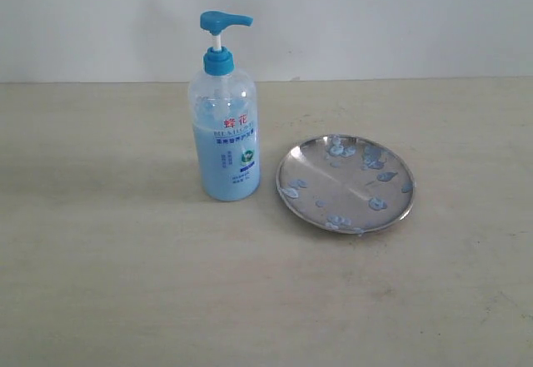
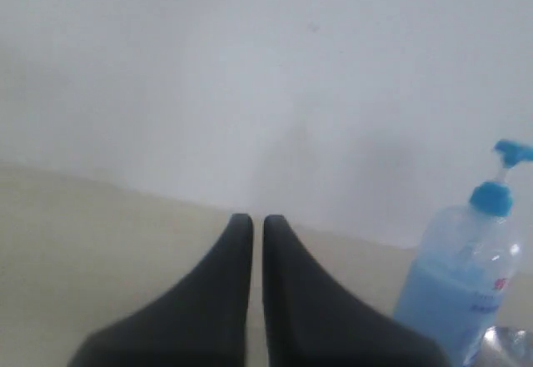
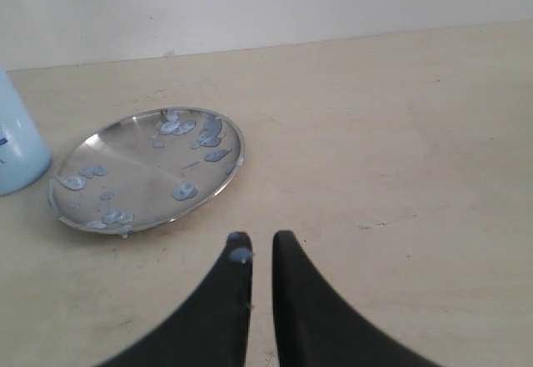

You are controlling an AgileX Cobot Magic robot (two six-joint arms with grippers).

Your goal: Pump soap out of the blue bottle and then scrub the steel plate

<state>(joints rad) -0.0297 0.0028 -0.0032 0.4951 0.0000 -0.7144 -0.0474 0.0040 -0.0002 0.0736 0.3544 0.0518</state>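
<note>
The blue bottle (image 1: 225, 134) stands upright on the table, about half full of light blue soap, with its pump head raised. Right of it lies the steel plate (image 1: 333, 185), spotted with bluish soap blobs (image 1: 368, 157). Neither gripper shows in the exterior view. My left gripper (image 2: 257, 221) is shut and empty, with the bottle (image 2: 462, 300) off to one side ahead of it. My right gripper (image 3: 261, 240) is shut with only a slim gap, hovering over bare table short of the plate (image 3: 133, 171). A small soap blob (image 3: 240, 255) sticks to one fingertip.
The table (image 1: 125, 284) is pale beige wood and ends at a white wall (image 1: 375, 17) behind the bottle and plate. The bottle's side (image 3: 17, 151) shows at the edge of the right wrist view beside the plate.
</note>
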